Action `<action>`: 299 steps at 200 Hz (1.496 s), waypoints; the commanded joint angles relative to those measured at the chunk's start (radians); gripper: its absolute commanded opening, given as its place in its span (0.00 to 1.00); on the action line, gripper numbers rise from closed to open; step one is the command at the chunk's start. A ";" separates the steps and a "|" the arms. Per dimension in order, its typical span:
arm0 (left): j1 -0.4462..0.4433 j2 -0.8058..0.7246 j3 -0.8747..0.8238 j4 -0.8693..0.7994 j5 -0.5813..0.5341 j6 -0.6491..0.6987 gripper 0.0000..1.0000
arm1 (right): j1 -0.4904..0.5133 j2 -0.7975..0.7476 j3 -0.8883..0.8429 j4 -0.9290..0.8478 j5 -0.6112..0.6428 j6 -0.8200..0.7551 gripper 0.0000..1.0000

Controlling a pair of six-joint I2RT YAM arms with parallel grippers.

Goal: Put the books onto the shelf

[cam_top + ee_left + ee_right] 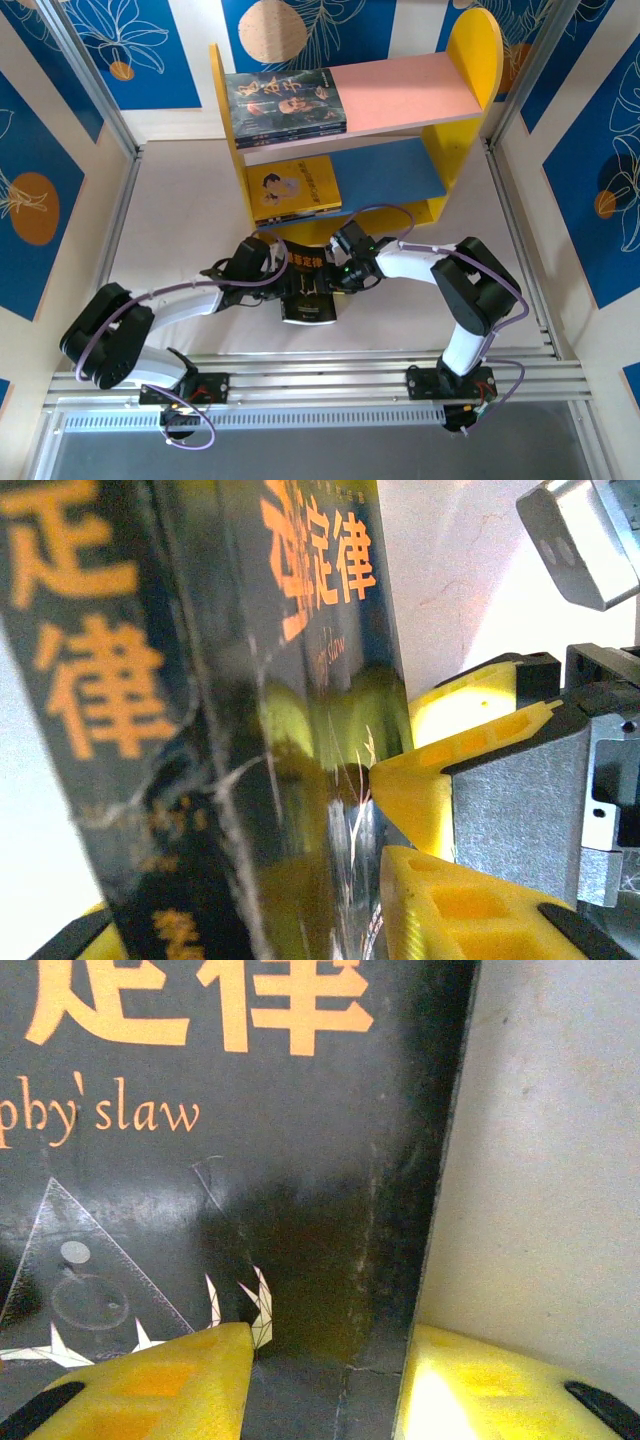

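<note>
Closest to us, the black book [240, 740] with orange lettering lies on the bench [180, 220] just near of the shelf [470, 60]; the left jaws are still closing on its left edge, while the right jaws stand apart astride its right edge. If gripped on one side only, the thin book could, we judge, sag or twist free during a lift. We cannot tell whether it lies flat or tilted, and both wrist views cut off its cover.

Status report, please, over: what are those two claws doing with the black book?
Left gripper closing on black book. Right gripper open, astride its edge. Book not yet on shelf; way there looks free.
</note>
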 commanded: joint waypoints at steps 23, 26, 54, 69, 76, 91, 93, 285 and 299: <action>-0.016 0.000 0.045 0.009 0.009 0.035 0.32 | -0.019 0.031 -0.059 -0.114 0.086 -0.021 0.51; -0.016 0.000 0.047 0.009 0.007 0.035 0.32 | -0.022 0.031 -0.059 -0.114 0.086 -0.020 0.51; -0.016 0.007 0.049 0.008 0.007 0.037 0.30 | -0.025 0.028 -0.067 -0.113 0.091 -0.017 0.51; -0.016 0.007 0.052 0.005 0.007 0.038 0.28 | -0.028 0.028 -0.070 -0.109 0.088 -0.015 0.51; -0.017 0.009 0.054 -0.001 0.005 0.039 0.25 | -0.029 0.029 -0.071 -0.106 0.087 -0.014 0.51; -0.016 0.014 0.063 -0.019 0.005 0.046 0.22 | -0.029 0.030 -0.071 -0.102 0.082 -0.010 0.52; -0.017 0.015 0.064 -0.020 0.004 0.046 0.22 | -0.029 0.031 -0.071 -0.102 0.081 -0.009 0.52; -0.100 -0.453 0.450 -0.191 -0.027 0.429 0.00 | -0.250 -0.660 -0.005 -0.264 0.139 -0.127 0.66; -0.100 -0.438 0.550 -0.192 -0.050 0.488 0.00 | -0.274 -0.701 0.036 -0.286 0.129 -0.148 0.67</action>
